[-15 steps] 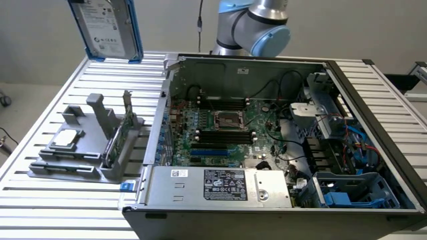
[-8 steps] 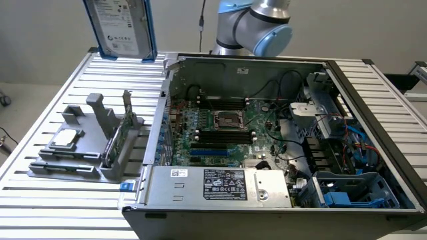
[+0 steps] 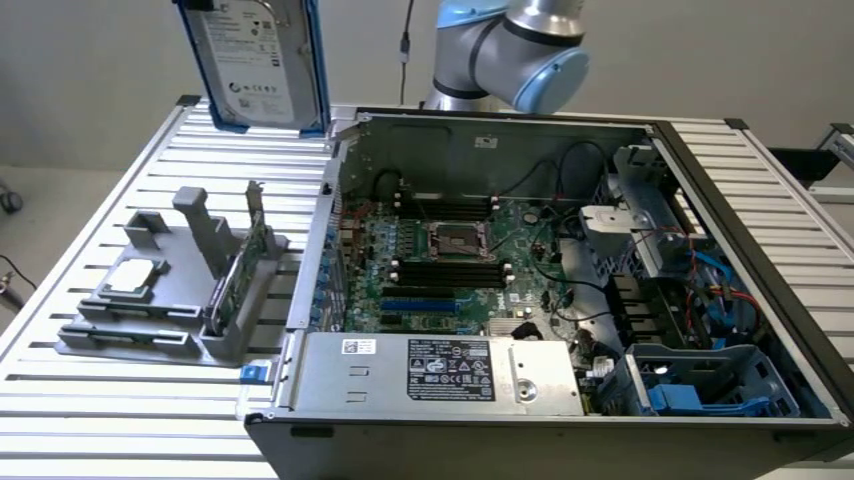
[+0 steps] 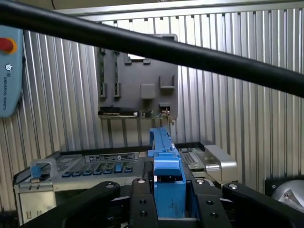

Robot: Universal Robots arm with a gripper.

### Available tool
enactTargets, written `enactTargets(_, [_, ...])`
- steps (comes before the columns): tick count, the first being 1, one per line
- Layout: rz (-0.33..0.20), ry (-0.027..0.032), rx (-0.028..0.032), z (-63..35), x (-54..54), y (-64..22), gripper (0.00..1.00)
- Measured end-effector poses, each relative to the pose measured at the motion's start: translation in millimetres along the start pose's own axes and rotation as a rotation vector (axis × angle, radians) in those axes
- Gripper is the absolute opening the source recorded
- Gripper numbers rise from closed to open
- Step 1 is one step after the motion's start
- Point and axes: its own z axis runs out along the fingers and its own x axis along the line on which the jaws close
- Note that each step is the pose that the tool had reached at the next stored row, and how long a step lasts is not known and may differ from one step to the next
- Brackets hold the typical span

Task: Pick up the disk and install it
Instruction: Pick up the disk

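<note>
Fingers [image 4: 141,202] of the gripper [image 4: 170,209] press close on the two sides of the disk [image 4: 166,161], so it is held tight by its thin blue edge. The disk hangs up in the air, standing on end. It is above the far corner of the table [image 3: 120,180] on the exterior view's left, near the open computer case [image 3: 494,140] and not touching it. I think it is held by the edge so its flat face stays free and it cannot tip. The exterior view shows its white label [image 3: 254,50]. It also shows the blue drive cage [image 3: 694,385] inside the case, well apart from the disk. The wrist view shows the grip itself, looking down along the blue rail. Below is the grey holder [image 4: 137,85] on the table, and a black cable [image 4: 142,45] runs across the front.
</note>
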Motion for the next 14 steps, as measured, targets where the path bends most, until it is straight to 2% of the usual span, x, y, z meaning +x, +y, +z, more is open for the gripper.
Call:
enactTargets(6, [0.000, -0.0001, 0.0006, 0.4, 13.5, -18.3, 0.33])
enactTargets(14, [0.000, -0.0001, 0.0007, 1.4, 23.7, -55.1, 0.33])
